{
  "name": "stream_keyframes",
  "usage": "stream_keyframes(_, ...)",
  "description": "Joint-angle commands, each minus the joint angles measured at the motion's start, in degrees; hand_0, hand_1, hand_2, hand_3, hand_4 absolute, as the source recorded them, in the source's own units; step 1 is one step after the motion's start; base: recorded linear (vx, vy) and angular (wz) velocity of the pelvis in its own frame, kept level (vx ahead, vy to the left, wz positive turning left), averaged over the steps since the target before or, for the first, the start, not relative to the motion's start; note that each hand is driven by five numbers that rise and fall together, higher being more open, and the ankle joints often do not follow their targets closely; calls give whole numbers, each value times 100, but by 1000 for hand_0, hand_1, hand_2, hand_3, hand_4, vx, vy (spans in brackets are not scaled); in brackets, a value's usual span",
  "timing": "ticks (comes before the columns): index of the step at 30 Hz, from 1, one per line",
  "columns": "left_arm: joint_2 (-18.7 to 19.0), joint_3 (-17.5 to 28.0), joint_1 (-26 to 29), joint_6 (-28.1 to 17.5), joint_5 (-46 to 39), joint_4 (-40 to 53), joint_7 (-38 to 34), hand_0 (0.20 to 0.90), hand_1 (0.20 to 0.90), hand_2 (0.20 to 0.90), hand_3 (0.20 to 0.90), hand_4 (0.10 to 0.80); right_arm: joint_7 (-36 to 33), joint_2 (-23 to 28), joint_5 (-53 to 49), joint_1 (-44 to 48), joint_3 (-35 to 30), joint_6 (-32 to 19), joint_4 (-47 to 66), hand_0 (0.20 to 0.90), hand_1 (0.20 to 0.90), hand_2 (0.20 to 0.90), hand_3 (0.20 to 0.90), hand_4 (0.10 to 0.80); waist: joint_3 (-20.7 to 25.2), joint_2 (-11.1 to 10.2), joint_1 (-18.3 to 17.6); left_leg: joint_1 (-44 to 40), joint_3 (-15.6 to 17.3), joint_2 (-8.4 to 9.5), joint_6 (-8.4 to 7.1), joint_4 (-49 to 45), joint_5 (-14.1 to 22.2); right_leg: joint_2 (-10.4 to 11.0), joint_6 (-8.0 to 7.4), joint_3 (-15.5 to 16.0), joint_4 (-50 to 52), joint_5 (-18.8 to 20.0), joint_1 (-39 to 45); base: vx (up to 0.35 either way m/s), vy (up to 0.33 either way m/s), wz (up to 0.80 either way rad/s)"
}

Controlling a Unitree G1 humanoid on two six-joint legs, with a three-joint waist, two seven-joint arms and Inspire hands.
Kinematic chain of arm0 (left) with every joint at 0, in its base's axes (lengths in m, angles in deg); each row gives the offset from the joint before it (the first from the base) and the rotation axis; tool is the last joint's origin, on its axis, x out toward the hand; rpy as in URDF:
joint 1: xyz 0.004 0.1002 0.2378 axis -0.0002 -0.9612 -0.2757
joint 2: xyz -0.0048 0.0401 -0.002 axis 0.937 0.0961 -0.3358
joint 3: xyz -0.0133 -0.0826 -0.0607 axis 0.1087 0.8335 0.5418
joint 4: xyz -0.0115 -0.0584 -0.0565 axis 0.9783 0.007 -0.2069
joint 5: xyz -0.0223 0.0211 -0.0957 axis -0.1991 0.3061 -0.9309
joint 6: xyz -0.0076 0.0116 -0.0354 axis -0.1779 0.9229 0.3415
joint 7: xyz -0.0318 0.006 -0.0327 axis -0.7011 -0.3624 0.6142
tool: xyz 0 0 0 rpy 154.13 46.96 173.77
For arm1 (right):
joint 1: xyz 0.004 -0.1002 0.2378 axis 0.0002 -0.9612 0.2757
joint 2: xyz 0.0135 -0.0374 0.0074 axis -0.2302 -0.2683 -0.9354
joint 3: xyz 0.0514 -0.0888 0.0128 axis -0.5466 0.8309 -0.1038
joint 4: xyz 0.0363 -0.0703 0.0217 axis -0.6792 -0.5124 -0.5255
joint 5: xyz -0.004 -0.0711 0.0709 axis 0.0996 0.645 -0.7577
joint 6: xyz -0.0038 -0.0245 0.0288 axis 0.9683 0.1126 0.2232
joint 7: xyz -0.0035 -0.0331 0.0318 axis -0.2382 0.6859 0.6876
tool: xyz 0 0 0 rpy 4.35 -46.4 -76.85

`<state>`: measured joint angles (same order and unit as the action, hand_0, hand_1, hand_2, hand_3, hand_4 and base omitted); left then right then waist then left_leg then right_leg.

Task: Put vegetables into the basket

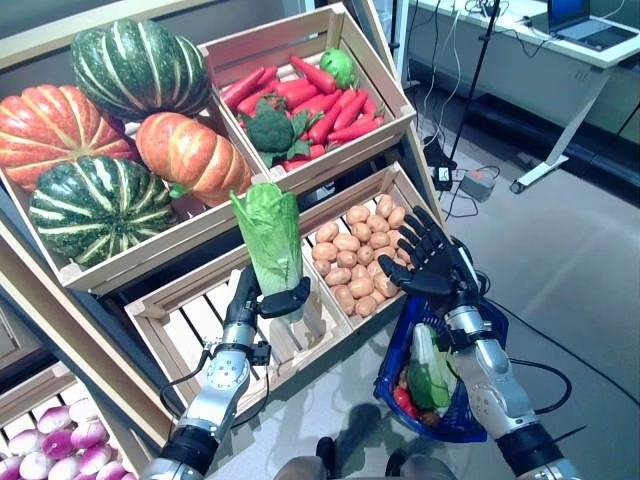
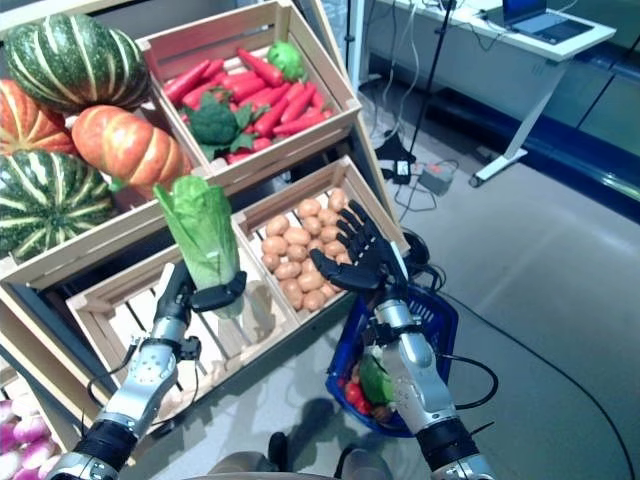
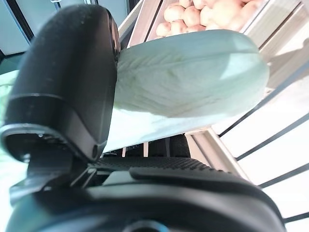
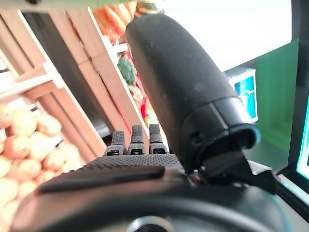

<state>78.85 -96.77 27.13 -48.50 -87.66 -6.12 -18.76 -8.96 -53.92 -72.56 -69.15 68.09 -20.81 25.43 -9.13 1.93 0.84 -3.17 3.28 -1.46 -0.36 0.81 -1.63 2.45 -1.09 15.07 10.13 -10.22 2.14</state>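
My left hand is shut on a green leafy cabbage and holds it upright above the lower wooden crate. The cabbage's pale stalk shows in the left wrist view, pinched under the thumb. The blue plastic basket stands on the floor to the right and holds a green-and-white leafy vegetable and a red one. My right hand is open, fingers straight, above the basket's far rim by the potato crate. It also shows in the right eye view.
The wooden stand with tilted crates rises at the left and ahead. A slatted lower crate lies under my left hand. A desk and floor cables are at the back right, with grey floor beyond the basket.
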Motion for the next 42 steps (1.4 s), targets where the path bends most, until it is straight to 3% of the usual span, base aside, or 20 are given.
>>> stream_keyframes(1, 62, -10, 652, -559, 254, 356, -252, 300, 300, 300, 300, 400, 591, -94, -201, 423, 184, -73, 457, 900, 900, 900, 900, 800, 431, -216, -45, -332, 9, 286, 190, 419, 223, -69, 190, -96, -1197, 729, 605, 0, 0, 0)
stream_keyframes(9, -122, -338, 937, -515, 136, 154, -183, 300, 300, 300, 300, 400, 709, -41, -185, 646, 331, 323, 377, 900, 900, 900, 900, 800, 534, -326, -77, -228, 122, 225, 184, 419, 274, -101, 142, -126, -1513, 914, 613, 0, 0, 0)
stream_keyframes(18, -117, -668, 834, -487, -69, 131, 849, 300, 300, 300, 300, 400, 1171, 103, -496, 748, 275, 741, 379, 900, 900, 900, 900, 800, 557, -427, -42, -334, 194, 193, 227, 419, 372, -115, 123, -118, -1513, 884, 678, 7, -3, 0)
stream_keyframes(24, -156, -895, 904, -429, -776, 192, 2018, 300, 300, 300, 300, 400, 1163, 142, -649, 1023, 101, 709, 373, 900, 900, 900, 900, 800, 528, -460, -28, -419, 190, 170, 241, 419, 424, -128, 115, -144, -1513, 859, 748, 5, -5, 0)
stream_keyframes(30, -197, -930, 807, 4, -1857, 300, 3400, 300, 300, 300, 300, 400, 1220, 293, -726, 1275, -115, 675, 493, 900, 900, 900, 900, 800, 526, -440, -34, -479, 187, 148, 242, 419, 463, -125, 101, -186, -1513, 845, 787, 30, -17, -1)
stream_keyframes(37, -148, -973, 684, 437, -2261, 412, 4521, 300, 300, 300, 300, 400, 1324, 468, -979, 1389, -347, 689, 491, 900, 900, 900, 900, 800, 525, -411, -35, -517, 161, 140, 242, 419, 484, -115, 92, -223, -1513, 835, 815, 36, -7, 0)
stream_keyframes(42, -1, -1133, 657, 598, -2160, 453, 4948, 300, 300, 300, 300, 400, 1995, 530, -1779, 1377, -369, 1311, 513, 900, 900, 900, 900, 800, 549, -381, -59, -510, 149, 148, 255, 419, 503, -101, 70, -241, -1513, 818, 806, 0, 0, 0)
